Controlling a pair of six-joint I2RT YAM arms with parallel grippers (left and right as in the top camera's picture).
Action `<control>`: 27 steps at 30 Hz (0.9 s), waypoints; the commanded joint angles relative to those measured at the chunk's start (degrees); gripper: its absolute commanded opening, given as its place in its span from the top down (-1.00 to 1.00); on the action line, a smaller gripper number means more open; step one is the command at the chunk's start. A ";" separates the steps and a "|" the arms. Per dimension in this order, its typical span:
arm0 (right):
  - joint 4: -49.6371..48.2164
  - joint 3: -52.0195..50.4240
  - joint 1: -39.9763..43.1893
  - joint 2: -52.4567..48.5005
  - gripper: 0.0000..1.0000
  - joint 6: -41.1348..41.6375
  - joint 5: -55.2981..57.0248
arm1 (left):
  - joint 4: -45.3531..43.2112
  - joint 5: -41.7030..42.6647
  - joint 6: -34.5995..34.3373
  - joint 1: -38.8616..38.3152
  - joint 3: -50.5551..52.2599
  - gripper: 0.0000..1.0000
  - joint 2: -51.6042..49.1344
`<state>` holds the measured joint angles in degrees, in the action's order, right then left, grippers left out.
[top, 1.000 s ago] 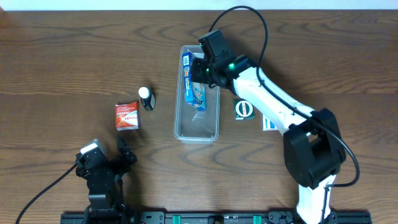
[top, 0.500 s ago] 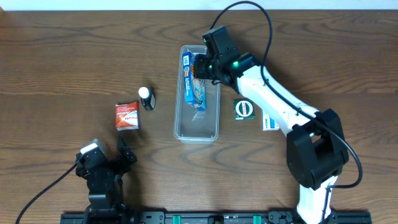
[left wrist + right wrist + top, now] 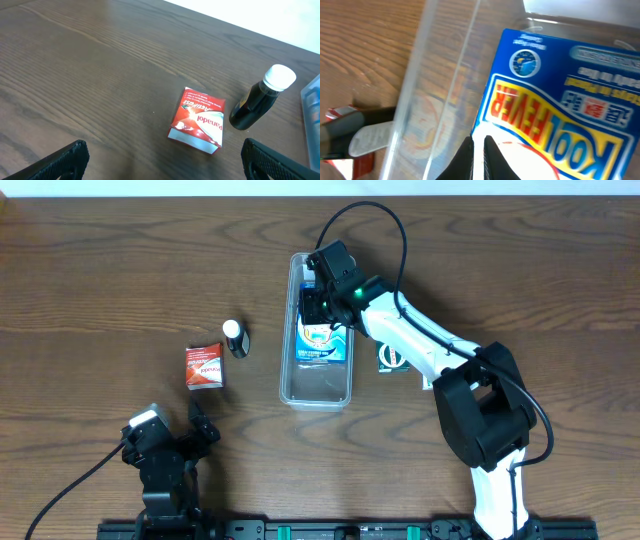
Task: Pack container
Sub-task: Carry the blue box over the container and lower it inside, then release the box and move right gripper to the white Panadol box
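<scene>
The clear, long container stands at the table's centre. A blue Kool Fever carton lies flat inside its far half. My right gripper is over the container's far end, fingers shut together, tips against the carton's far end. In the right wrist view the shut fingers rest on the carton beside the container's clear wall. My left gripper is open and empty at the front left; its fingers frame bare table.
A red Panadol box and a dark bottle with a white cap lie left of the container. A square green-and-white box and a white-blue box lie right of it, partly under the right arm.
The blue carton has gone from tilted on its edge to lying flat in the container. My right gripper moved left and down over it. The left arm has not moved.
</scene>
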<state>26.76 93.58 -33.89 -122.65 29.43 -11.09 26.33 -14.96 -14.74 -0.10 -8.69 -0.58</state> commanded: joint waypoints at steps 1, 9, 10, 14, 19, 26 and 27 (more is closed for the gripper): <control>0.00 0.02 0.35 -0.26 0.84 -1.70 0.76 | 0.20 -0.04 0.55 0.13 1.09 -0.96 0.35; -1.29 0.26 2.34 4.63 0.79 -2.36 -1.38 | 0.20 -0.04 0.55 0.13 1.09 -0.96 0.35; -1.25 0.26 2.84 6.08 0.76 -2.38 -1.44 | 0.20 -0.04 0.55 0.13 1.09 -0.96 0.35; 0.22 0.26 4.63 11.50 0.58 -5.01 -2.03 | 0.20 -0.04 0.57 0.13 1.09 -0.96 0.35; 8.04 0.26 4.68 12.63 0.80 -10.14 -1.97 | 0.20 -0.04 0.55 0.13 1.09 -0.96 0.35; 19.39 0.26 12.90 15.85 0.75 -4.87 3.61 | 0.20 -0.04 0.57 0.15 1.09 -0.96 0.35; 20.68 0.26 14.71 16.85 0.67 -5.29 3.61 | 0.20 -0.04 0.57 0.13 1.09 -0.96 0.35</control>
<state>45.95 93.95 -24.36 -108.75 23.90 -10.00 26.33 -14.96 -14.74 -0.10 -8.69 -0.58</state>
